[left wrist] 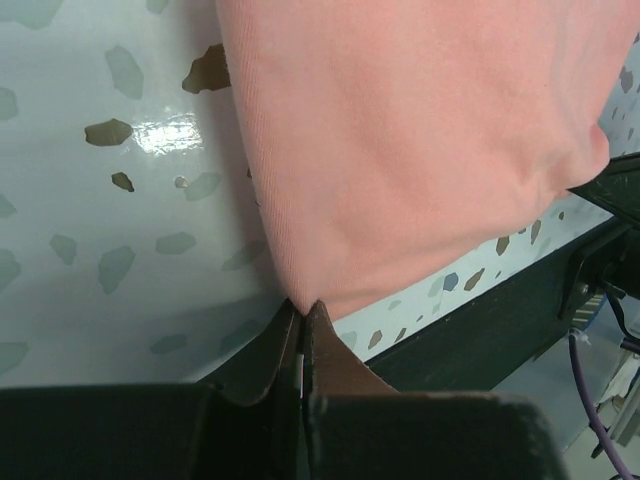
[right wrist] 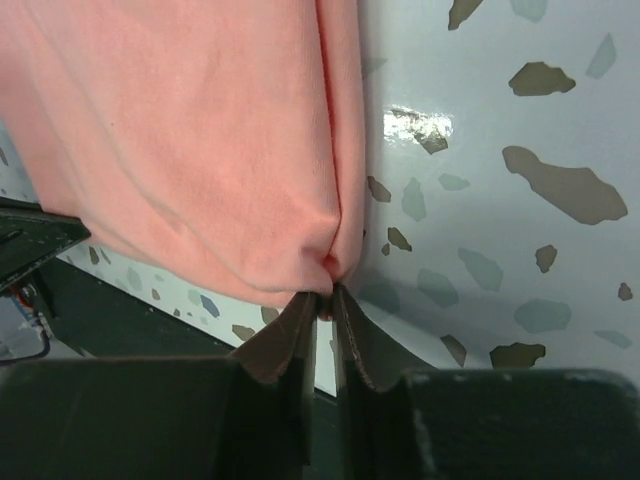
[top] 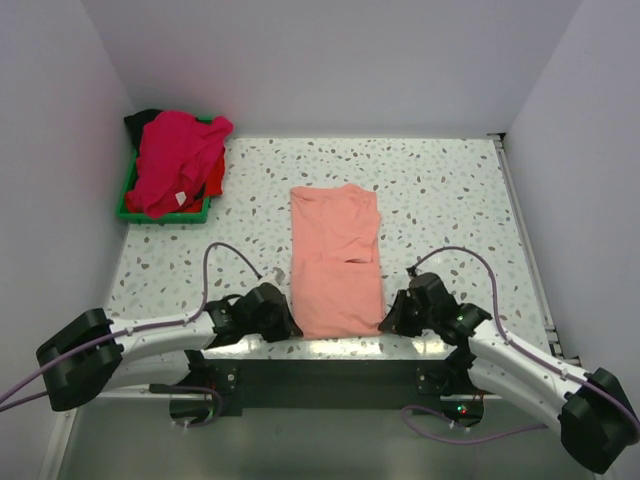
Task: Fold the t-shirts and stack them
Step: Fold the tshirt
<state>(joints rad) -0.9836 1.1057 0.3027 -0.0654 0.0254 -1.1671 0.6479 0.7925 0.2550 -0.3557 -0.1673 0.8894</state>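
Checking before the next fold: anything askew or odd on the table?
Nothing serious: salmon t-shirt lies straight, left gripper and right gripper each pinching a near corner; one small pucker right of its middle; magenta t-shirt spills over the rim of the green tray.

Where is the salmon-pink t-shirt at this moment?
In the top view the salmon-pink t-shirt lies centred on the table, toward its near edge, near corners pinched by the left gripper and right gripper.

You have bare counter (top: 450,190) to pass over on either side of the salmon-pink t-shirt (top: 335,255) and beyond its far edge. The green tray (top: 125,208), heaped with t-shirts (top: 175,160), fills the far left corner. Walls (top: 60,150) hem three sides; the left arm (top: 160,335) and right arm (top: 510,355) flank the shirt's near corners.
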